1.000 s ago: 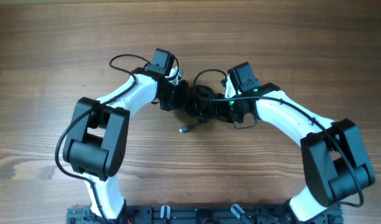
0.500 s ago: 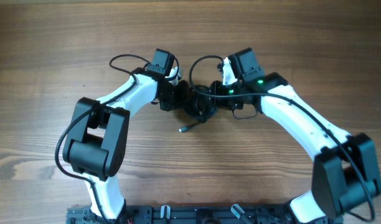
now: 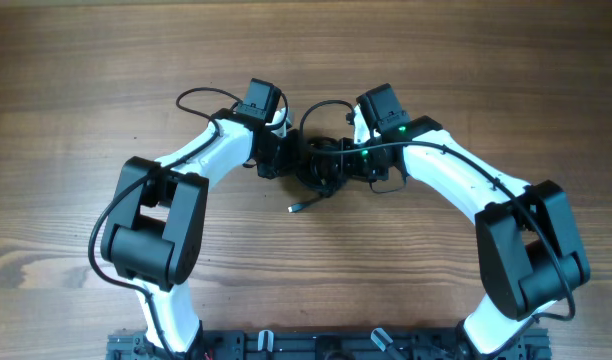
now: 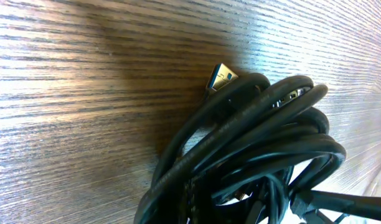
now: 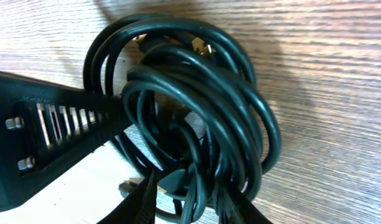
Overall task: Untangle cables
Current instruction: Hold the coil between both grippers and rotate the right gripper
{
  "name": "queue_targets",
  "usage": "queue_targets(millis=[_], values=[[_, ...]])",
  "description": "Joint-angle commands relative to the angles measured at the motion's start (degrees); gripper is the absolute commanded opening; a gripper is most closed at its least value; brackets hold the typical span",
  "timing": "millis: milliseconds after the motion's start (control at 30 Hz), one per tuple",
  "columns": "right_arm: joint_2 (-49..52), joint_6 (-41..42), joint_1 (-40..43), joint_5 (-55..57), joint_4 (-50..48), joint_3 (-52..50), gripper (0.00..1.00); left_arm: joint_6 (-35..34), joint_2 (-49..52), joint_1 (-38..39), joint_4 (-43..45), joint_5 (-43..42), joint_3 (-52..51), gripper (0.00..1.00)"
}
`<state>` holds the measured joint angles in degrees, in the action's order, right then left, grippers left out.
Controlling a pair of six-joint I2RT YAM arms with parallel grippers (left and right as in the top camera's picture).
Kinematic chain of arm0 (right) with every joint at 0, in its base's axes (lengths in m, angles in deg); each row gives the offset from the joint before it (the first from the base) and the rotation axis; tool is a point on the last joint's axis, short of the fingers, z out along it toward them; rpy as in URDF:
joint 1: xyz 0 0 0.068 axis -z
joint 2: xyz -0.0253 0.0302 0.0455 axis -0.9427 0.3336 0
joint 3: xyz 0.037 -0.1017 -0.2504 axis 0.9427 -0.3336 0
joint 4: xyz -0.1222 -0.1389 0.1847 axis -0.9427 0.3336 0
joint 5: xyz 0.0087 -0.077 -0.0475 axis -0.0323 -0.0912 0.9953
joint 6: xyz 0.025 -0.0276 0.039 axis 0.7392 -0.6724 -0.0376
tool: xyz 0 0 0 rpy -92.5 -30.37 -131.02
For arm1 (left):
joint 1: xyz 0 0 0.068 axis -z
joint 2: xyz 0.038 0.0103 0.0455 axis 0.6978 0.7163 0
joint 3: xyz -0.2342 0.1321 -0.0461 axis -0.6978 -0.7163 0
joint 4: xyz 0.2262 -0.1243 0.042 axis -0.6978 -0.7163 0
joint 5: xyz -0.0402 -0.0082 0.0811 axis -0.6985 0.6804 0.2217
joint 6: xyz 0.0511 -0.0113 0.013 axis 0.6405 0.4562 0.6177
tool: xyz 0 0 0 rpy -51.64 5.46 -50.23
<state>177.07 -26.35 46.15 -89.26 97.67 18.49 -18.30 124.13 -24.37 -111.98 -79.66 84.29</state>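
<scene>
The cables (image 3: 321,165) are a tight knot of thin black cords between my two grippers in the overhead view. One loop (image 3: 321,108) arcs up behind the knot, and a loose plug end (image 3: 296,208) lies on the wood below it. My left gripper (image 3: 286,155) is shut on the knot's left side. In the left wrist view the cables (image 4: 259,143) hide its fingers, and a metal plug (image 4: 221,76) sticks out. My right gripper (image 3: 348,163) is part open at the right side. Its fingers (image 5: 193,208) are around several strands of the cables (image 5: 197,99).
The wooden table (image 3: 466,60) spreads out on all sides. The left gripper's slotted black finger (image 5: 53,130) reaches into the loops in the right wrist view. Thicker black wires run along both white arms.
My right wrist has moved forward and a little up. The upper loop shifted left. The left arm has not moved.
</scene>
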Motion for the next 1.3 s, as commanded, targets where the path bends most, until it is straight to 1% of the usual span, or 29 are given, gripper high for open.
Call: queue_targets(millis=[0,567,667,833,1000,1100,1267], values=[[1.01,-1.16,-0.22,3.08,-0.09,0.15,0.32,-0.11,-0.72,0.37,-0.28,1.01,-0.85,0.04],[1.01,-0.98,-0.22,1.55,-0.79,-2.21,0.31,-0.11,-0.72,0.37,-0.28,1.01,-0.85,0.04],[1.01,0.07,-0.22,1.55,-1.05,-2.99,0.31,-0.11,-0.72,0.37,-0.28,1.01,-0.85,0.04],[1.01,0.52,-0.24,1.09,-1.2,-3.13,0.26,-0.11,-0.72,0.37,-0.28,1.01,-0.85,0.04],[1.01,0.63,-0.24,-0.76,-1.18,-3.21,0.24,-0.11,-0.72,0.37,-0.28,1.01,-0.85,0.04],[1.01,4.0,-0.85,-0.55,-2.03,-4.13,0.21,-0.11,-0.72,0.37,-0.28,1.01,-0.85,0.04],[1.01,8.28,-0.9,-0.59,-5.35,-6.54,0.2,-0.11,-0.72,0.37,-0.28,1.01,-0.85,0.04]])
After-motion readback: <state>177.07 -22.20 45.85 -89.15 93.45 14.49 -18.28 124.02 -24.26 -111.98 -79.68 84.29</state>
